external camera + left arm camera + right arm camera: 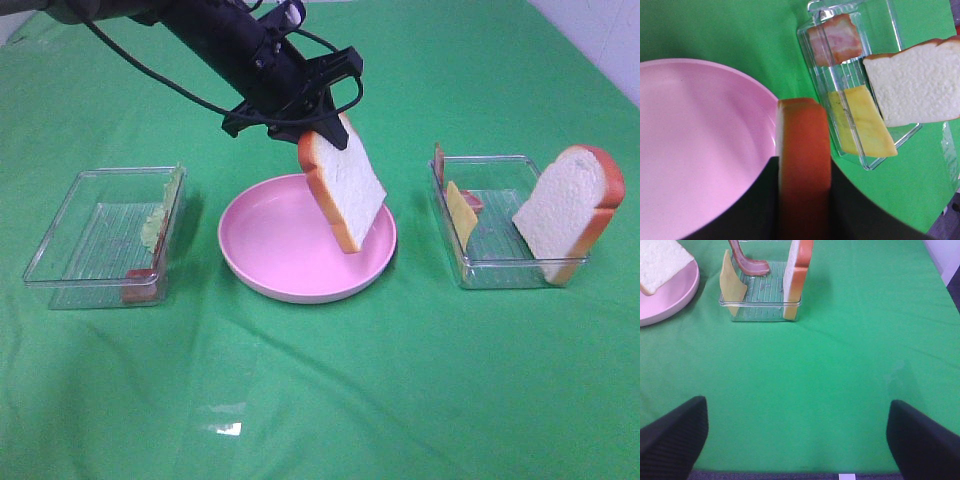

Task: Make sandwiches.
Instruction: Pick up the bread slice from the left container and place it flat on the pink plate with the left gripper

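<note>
Left fingers (852,210) are clamped on the crust of one bread slice (345,190), which hangs tilted over the pink plate (265,250). Right fingers (675,437) stand wide apart above the green counter (815,380). At 3 o'clock of the plate, a clear tray (505,270) holds a second bread slice (565,210), cheese (461,212) and bacon (835,39).

surface cloth (320,400): green, matt, lightly creased | plate (262,245): pink plastic, smooth, glossy | trays (60,235): clear glossy plastic, ribbed floors | bread slice (345,190): porous matt face, smooth crust, possibly foam | cheese (860,122): smooth, slightly shiny
</note>
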Controlling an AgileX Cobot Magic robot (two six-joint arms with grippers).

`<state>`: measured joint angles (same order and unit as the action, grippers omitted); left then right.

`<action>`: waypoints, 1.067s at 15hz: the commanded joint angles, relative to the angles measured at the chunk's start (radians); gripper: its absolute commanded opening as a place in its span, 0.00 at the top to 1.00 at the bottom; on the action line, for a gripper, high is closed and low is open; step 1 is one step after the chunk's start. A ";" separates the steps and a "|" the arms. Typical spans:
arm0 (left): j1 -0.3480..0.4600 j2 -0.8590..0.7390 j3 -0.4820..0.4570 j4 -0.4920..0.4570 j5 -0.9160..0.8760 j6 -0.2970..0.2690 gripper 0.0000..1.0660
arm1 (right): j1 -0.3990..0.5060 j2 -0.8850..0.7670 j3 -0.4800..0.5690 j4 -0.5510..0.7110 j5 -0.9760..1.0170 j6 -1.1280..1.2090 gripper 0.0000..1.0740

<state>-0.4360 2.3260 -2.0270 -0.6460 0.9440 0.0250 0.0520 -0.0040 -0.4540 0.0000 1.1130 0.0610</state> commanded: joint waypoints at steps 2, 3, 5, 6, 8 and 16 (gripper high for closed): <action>-0.004 0.007 -0.002 0.079 0.021 -0.118 0.91 | -0.004 -0.026 0.003 0.000 -0.011 -0.009 0.12; -0.004 0.007 -0.002 0.089 0.021 -0.146 0.91 | -0.004 -0.026 0.003 0.000 -0.011 -0.009 0.12; -0.004 0.009 -0.002 0.093 0.006 -0.159 0.91 | -0.004 -0.026 0.003 0.000 -0.011 -0.009 0.12; -0.004 0.015 -0.002 0.091 -0.008 -0.159 0.91 | -0.004 -0.026 0.003 0.000 -0.011 -0.009 0.12; -0.004 0.027 -0.002 0.066 -0.013 -0.163 0.91 | -0.004 -0.026 0.003 0.000 -0.011 -0.009 0.12; -0.004 0.062 -0.004 0.037 0.003 -0.173 0.72 | -0.004 -0.026 0.003 0.000 -0.011 -0.009 0.12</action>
<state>-0.4350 2.3830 -2.0270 -0.6070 0.9400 -0.1400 0.0520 -0.0040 -0.4540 0.0000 1.1130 0.0610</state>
